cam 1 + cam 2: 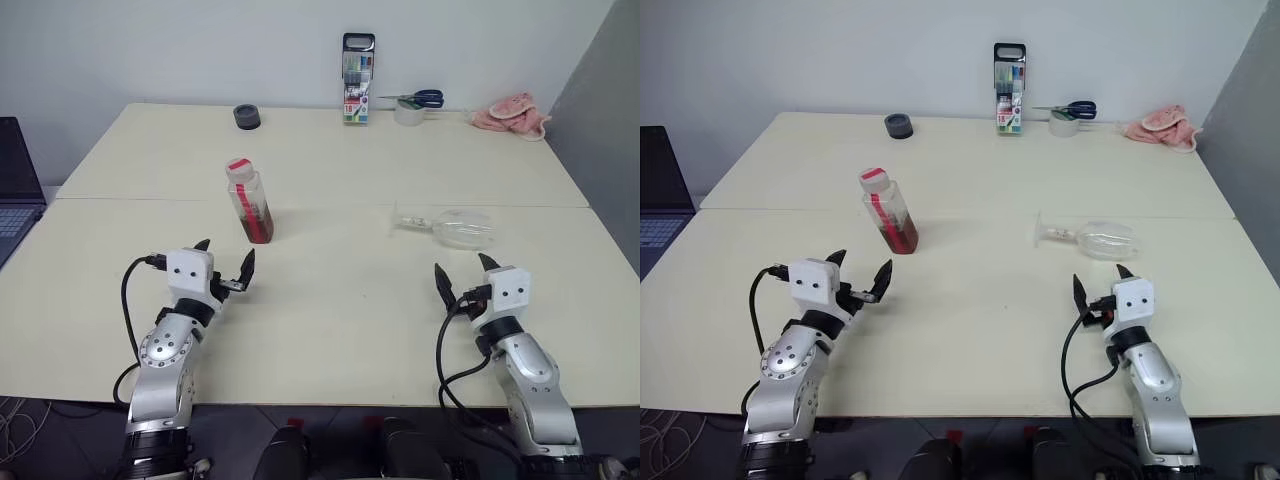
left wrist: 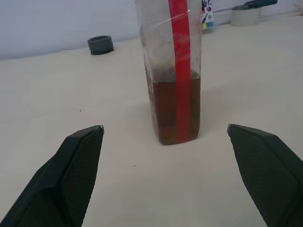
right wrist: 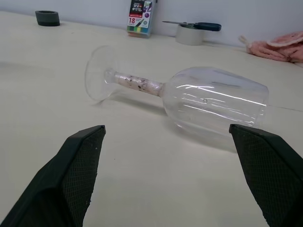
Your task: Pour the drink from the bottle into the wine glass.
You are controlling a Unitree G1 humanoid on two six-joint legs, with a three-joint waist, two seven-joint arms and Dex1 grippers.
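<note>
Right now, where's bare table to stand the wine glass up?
Bare table lies between the bottle and the tipped wine glass, ahead of both grippers. The back edge is crowded: marker pack, tape roll, scissors, pink cloth.

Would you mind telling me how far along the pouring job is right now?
Nothing looks done: the bottle stands capped with its drink inside, and the glass lies empty on its side. Nothing is in hand; the left tool and right tool are open, facing them. Left: righting the glass, uncapping, pouring.
</note>
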